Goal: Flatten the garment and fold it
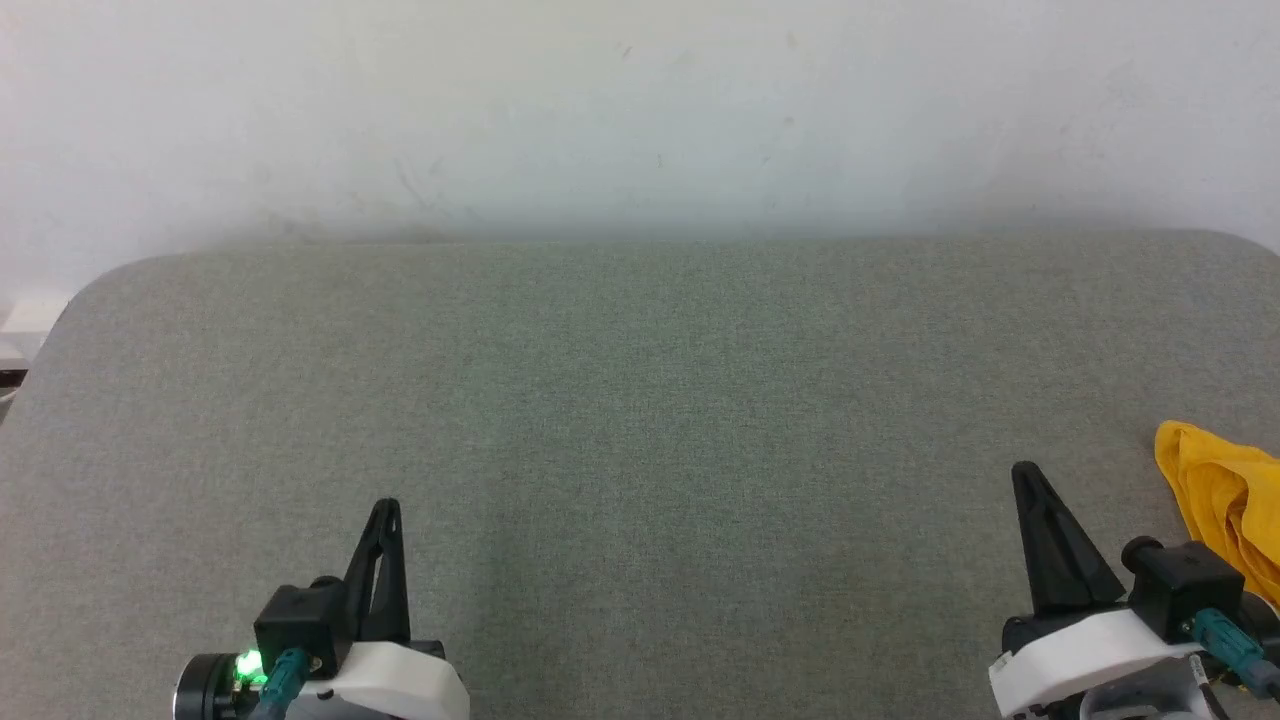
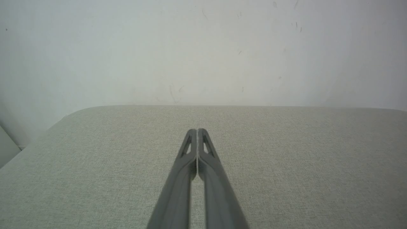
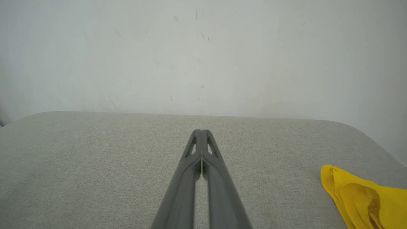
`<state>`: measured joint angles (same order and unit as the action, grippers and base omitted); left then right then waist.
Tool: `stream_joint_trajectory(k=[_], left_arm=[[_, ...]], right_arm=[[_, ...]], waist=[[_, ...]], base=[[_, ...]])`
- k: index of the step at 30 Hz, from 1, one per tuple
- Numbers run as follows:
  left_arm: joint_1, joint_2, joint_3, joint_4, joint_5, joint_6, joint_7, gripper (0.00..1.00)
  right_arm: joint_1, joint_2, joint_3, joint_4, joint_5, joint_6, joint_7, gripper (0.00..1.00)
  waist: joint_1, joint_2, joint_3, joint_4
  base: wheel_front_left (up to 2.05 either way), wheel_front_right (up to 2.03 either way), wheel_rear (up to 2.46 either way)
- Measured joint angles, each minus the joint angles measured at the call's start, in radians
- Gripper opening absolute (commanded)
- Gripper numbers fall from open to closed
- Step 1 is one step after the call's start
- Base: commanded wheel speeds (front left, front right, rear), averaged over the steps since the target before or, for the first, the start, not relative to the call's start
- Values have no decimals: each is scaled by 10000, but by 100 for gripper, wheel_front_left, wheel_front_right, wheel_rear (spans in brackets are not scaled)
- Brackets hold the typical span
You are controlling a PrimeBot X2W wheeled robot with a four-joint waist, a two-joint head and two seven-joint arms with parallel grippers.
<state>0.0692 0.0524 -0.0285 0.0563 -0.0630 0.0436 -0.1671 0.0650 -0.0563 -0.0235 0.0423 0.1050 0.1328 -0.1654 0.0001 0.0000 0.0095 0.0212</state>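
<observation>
At the lower left of the head view, the left gripper [image 1: 388, 510]: closed, two dark fingers pressed into one narrow spike pointing up the frame, gripping nothing, poised over grey cloth. Beside its pale wrist housing, at the bottom edge, a small green light [image 1: 247, 663], lit. In the left wrist view, rising from bottom centre, the same fingers touching at the tips, a thin slit lower down, nothing caught in it. At the lower right of the head view, the right gripper [image 1: 1022, 472]: likewise closed and empty, its dark point leaning slightly toward the upper left. In the right wrist view, tips together at the middle of the frame, nothing held. At the right edge of the head view, just beside the right gripper's black wrist block and cut off by the frame, the garment [image 1: 1225, 500]: bright yellow, bunched in soft folds, lying on the table [image 1: 640, 400], not yet flattened. Same yellow heap at the lower right corner of the right wrist view, near the gripper but apart from its fingers. Across the middle of each view, the table, covered in grey-green woven fabric, rounded at its far corners. Above it, a pale wall [image 1: 640, 100] with faint scuffs.
</observation>
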Motion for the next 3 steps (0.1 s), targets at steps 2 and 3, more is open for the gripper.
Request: stream_joint_trajectory(k=[2,3], left_arm=[[-5,0,6,-15,19,0,13,0],[-7,0,10,-19,19,-2,44,0]], right_arm=[[-14,0,2,-10,-4,0,65,0],[-19,0,4,-15,-10,0,71,0]], waist=[[0,0,-2,-5],[0,0,-3,-7]], base=[[0,0,0],[0,0,0]])
